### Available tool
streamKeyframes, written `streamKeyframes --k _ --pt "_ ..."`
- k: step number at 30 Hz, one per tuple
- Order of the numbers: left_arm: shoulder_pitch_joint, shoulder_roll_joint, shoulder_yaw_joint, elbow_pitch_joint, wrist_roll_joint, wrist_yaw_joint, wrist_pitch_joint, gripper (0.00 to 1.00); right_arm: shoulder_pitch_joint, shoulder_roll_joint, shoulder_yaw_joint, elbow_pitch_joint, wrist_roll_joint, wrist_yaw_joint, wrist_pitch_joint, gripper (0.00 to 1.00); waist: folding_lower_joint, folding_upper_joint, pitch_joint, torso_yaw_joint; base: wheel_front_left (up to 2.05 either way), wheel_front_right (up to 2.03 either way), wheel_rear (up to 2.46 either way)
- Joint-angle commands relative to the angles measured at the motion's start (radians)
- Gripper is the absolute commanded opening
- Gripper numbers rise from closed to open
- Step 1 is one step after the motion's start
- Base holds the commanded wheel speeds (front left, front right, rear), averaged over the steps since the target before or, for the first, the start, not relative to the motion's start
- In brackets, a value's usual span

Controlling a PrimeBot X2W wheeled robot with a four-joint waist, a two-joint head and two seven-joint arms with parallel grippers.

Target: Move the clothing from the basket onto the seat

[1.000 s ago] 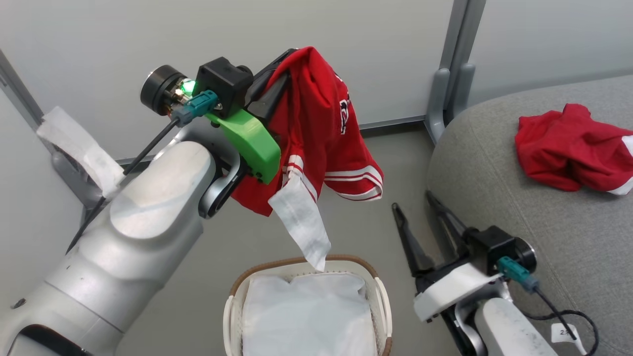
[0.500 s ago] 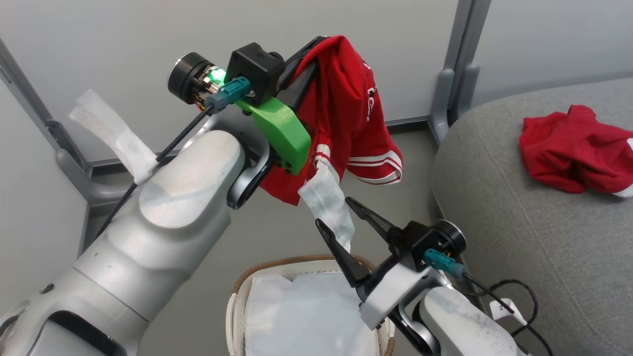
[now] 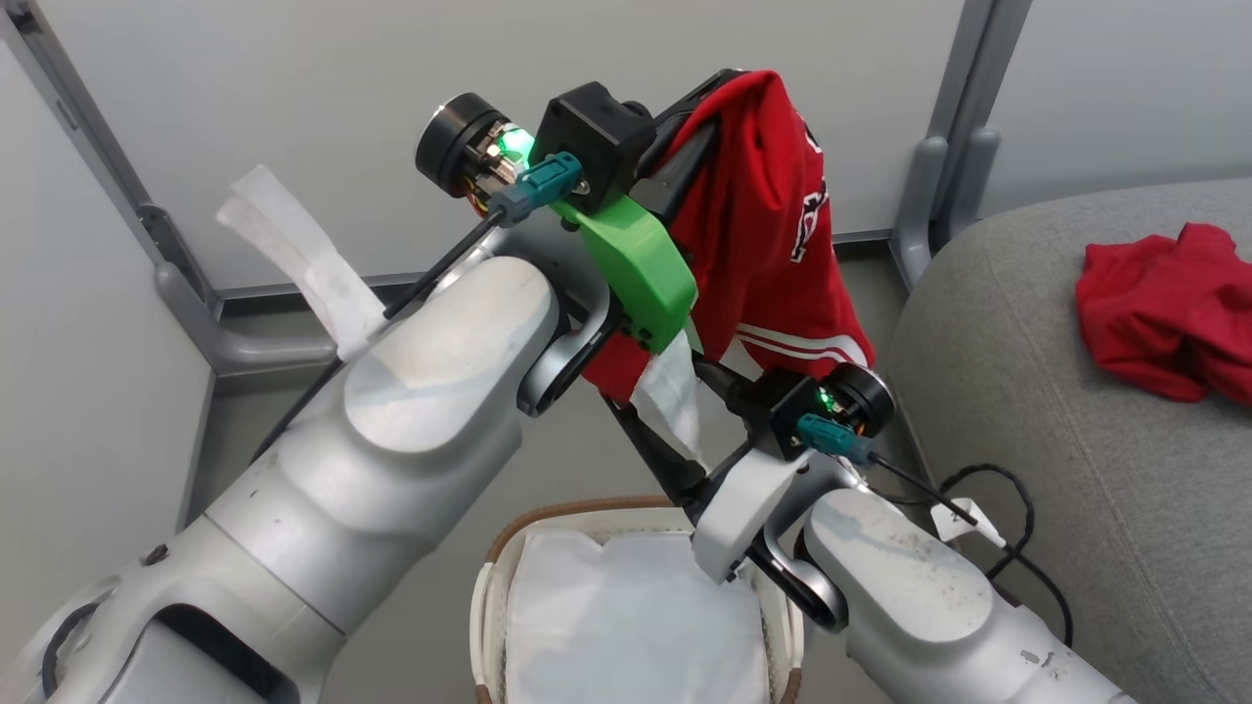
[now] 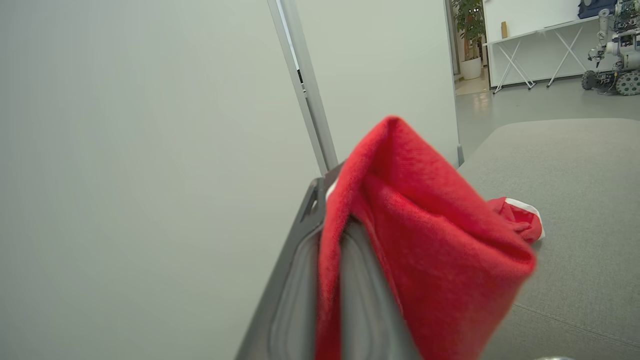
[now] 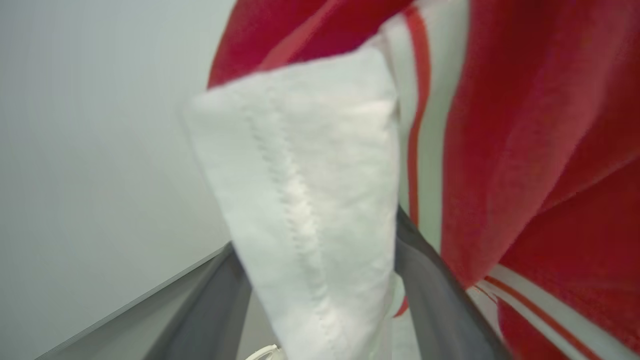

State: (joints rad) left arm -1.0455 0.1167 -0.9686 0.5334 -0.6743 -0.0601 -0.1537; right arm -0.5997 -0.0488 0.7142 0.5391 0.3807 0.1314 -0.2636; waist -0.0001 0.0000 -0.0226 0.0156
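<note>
Head view: my left end effector (image 3: 699,117) is clamped on a fold of the red jersey (image 3: 773,225), held high above the basket (image 3: 548,518) so it hangs clear. Its long axis runs near vertical, striped hem pointing down. A white cloth strip (image 3: 675,396) dangles with it. I judge that is why my right end effector (image 3: 653,383) sits with fingers apart on either side of it. Another red garment (image 3: 1164,313) lies on the seat (image 3: 1027,391).

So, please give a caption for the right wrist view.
Open right gripper straddling a white strip that hangs beside the red garment.
</note>
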Motion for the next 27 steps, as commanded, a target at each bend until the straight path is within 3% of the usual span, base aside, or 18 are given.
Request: streamKeyframes --k 1,2,3,4,5,15,17,19,20,27 --pt "-0.018 0.0 0.001 -0.003 -0.003 0.008 0.001 0.0 -0.014 -0.004 0.014 0.013 0.009 -0.001 -0.002 1.0 0.0001 0.0 0.001 0.005 0.0 0.0 0.0" --pt "-0.016 -0.002 0.0 -0.005 -0.004 0.007 0.0 0.0 -0.026 -0.004 0.025 0.02 0.015 -0.001 -0.002 0.66 0.0001 0.0 0.002 0.008 0.0 0.0 0.0" --pt "-0.015 -0.002 -0.001 -0.006 -0.006 0.008 0.0 0.0 -0.034 -0.004 0.03 0.025 0.018 -0.001 -0.002 0.42 0.0001 0.0 0.002 0.009 0.0 0.0 0.0" --pt "-0.011 0.0 -0.001 -0.008 -0.009 0.009 0.0 0.0 -0.039 -0.003 0.034 0.029 0.02 -0.001 -0.002 0.25 0.0001 0.0 0.004 0.011 0.0 0.0 0.0" --pt "-0.007 0.003 0.0 -0.008 -0.011 0.01 0.0 0.0 -0.043 -0.003 0.037 0.032 0.023 -0.001 -0.002 0.0 0.0001 0.0 0.004 0.012 0.0 0.0 0.0" --pt "0.079 0.084 0.043 -0.018 -0.062 0.026 -0.015 0.02 -0.059 -0.004 -0.025 0.019 -0.015 -0.001 -0.002 0.0 0.0001 0.0 0.022 -0.01 0.0 0.0 0.0" --pt "0.106 0.098 0.057 -0.023 -0.085 0.029 -0.024 0.4 -0.063 -0.003 -0.048 0.012 -0.031 -0.001 -0.002 0.0 0.0001 0.0 0.025 -0.014 0.0 0.0 0.0" --pt "0.138 0.104 0.076 -0.029 -0.116 0.029 -0.03 0.93 -0.067 -0.003 -0.075 0.004 -0.046 -0.001 -0.002 0.0 0.0001 0.0 0.027 -0.019 0.0 0.0 0.0" --pt "0.15 0.109 0.082 -0.032 -0.123 0.029 -0.033 1.0 -0.068 -0.004 -0.086 0.001 -0.053 -0.001 -0.002 0.0 0.0001 0.0 0.028 -0.021 0.0 0.0 0.0" --pt "0.255 0.133 0.078 -0.085 -0.139 0.022 -0.075 1.0 -0.077 -0.003 -0.202 -0.002 -0.116 -0.001 -0.002 0.0 0.0001 0.0 0.035 -0.027 0.0 0.0 0.0"
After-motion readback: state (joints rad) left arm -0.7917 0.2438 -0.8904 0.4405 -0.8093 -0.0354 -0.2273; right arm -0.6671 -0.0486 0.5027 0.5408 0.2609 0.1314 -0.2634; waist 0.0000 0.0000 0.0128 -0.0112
